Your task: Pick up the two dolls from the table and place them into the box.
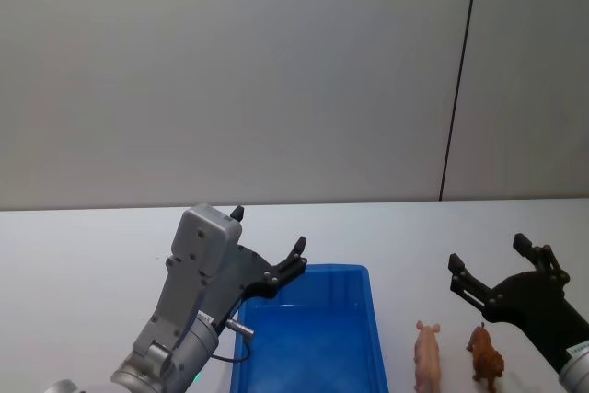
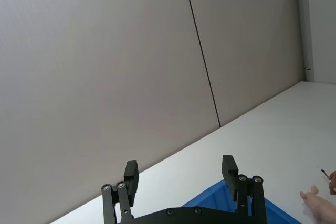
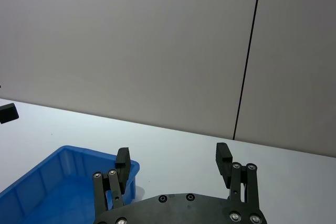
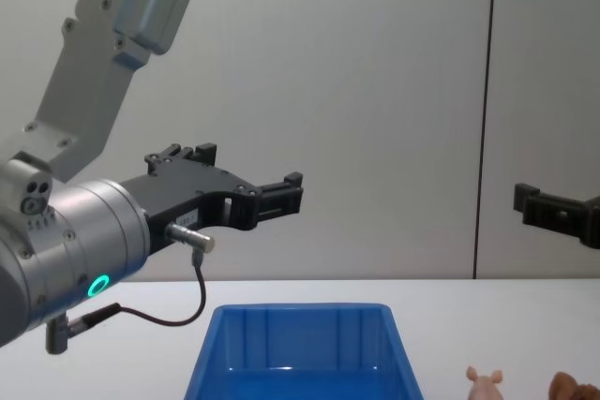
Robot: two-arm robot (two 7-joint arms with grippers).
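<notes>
The blue box [image 1: 366,319] stands on the white table [image 1: 83,273] in front of me, with nothing seen inside it. Just right of it stand the two dolls: a pale pink pig [image 1: 427,356] and, beside that, a brown fuzzy animal [image 1: 485,354]. My left gripper [image 1: 269,230] hovers open and empty over the box's far left corner. My right gripper [image 1: 489,252] hangs open and empty above and slightly behind the dolls. In the chest view both grippers [image 4: 253,170] [image 4: 553,208] are well above the box [image 4: 291,325], the pig [image 4: 485,381] and the brown doll [image 4: 572,386].
A plain grey wall with a dark vertical seam [image 1: 460,80] rises behind the table. The white tabletop stretches bare to the left of the box and behind it. In the right wrist view the box [image 3: 52,177] lies off to one side of the open fingers [image 3: 223,153].
</notes>
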